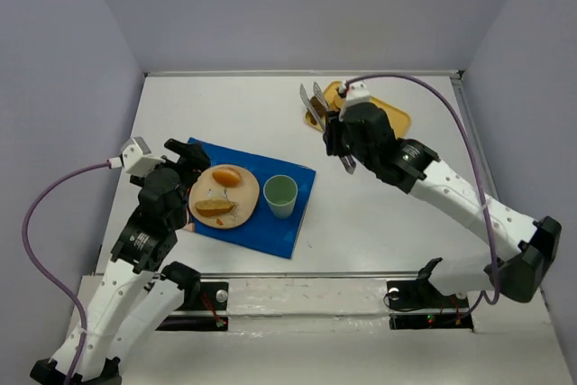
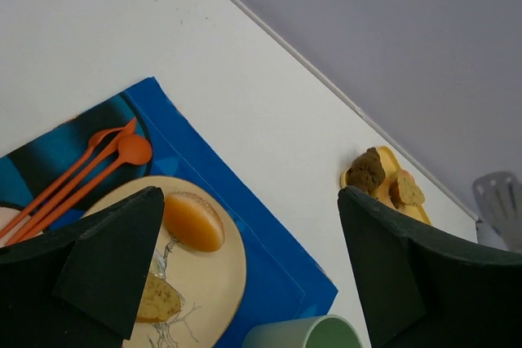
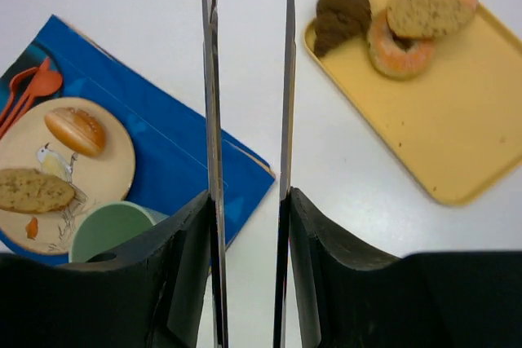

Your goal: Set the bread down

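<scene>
Lying on a cream plate [image 3: 114, 160] on the blue mat [image 1: 275, 232] were two pieces of bread: a glossy golden roll [image 3: 75, 130] on the far side and a rough brown bread slice [image 3: 33, 189] on the near side, apart from each other. A second slice [image 3: 428, 11] leaned on a pink-iced doughnut [image 3: 400, 50] on the yellow tray [image 3: 457, 128], beside a dark croissant [image 3: 338, 10]. The left arm was folded, its end effector [image 1: 185, 160] held at the plate's left edge with the black fingers [image 2: 106, 258] spread wide and nothing between them. The right arm stretched from its base across the white surface [image 1: 225, 105] toward the tray, and its end effector [image 3: 247, 38] carried two long metal blades set parallel with a narrow gap, empty as far as the view reached; the tips ran off the top of the right wrist view, so the gap there was probably the same, though I could not tell. The top view hid most of the tray behind the right arm, while the right wrist view showed its contents plainly. Both wrist views showed clearly the orange cutlery [image 2: 133, 150] lying on the mat just beside the plate. A green cup [image 1: 280, 196] stood on the mat to the plate's right.
</scene>
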Available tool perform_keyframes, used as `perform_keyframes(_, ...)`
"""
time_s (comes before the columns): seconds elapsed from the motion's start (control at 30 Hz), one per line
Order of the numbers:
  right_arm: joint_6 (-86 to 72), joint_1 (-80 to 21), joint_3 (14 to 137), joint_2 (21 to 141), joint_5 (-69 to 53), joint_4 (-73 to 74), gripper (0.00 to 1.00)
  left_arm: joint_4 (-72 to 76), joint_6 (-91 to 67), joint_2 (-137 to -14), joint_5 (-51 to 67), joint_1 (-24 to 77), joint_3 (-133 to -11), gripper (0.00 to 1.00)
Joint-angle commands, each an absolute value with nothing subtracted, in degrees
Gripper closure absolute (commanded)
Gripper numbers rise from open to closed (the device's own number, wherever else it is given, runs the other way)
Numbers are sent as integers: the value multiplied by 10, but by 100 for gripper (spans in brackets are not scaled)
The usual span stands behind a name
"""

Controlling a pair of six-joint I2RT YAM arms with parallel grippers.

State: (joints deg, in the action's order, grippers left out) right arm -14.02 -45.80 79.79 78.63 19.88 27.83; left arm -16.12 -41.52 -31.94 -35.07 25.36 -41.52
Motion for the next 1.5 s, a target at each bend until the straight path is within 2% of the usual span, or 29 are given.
perform_keyframes(0.0,-273,-456,639,662,280,249,55,-89,-364,-336,-307,250,-405,1)
perform_keyframes(0.2,-462,-456,419,490,279,279,53,-34,-310,-383,-223,250,-408,1)
perform_keyframes(0.33,-518,-456,343,455,265,300,53,-2,-278,-425,-144,250,-403,1)
perform_keyframes(0.47,-558,-456,302,479,255,295,50,34,-259,-453,-106,250,-408,1)
perform_keyframes(0.7,-571,-456,287,584,258,269,48,37,-257,-469,-109,250,-411,1)
perform_keyframes(0.77,-569,-456,287,609,251,257,39,36,-256,-468,-115,250,-411,1)
perform_keyframes(0.8,-565,-456,289,614,249,252,30,34,-255,-467,-116,250,-412,1)
perform_keyframes(0.87,-558,-456,293,619,243,251,25,34,-254,-461,-119,250,-411,1)
perform_keyframes(0.9,-556,-456,294,618,243,251,15,33,-255,-458,-120,250,-410,1)
perform_keyframes(1.0,-533,-456,304,599,240,252,0,30,-256,-447,-127,250,-410,1)
perform_keyframes(1.33,-443,-456,366,451,313,265,0,6,-274,-410,-167,250,-400,1)
perform_keyframes(1.47,-438,-456,388,394,373,265,0,2,-303,-386,-226,250,-392,1)
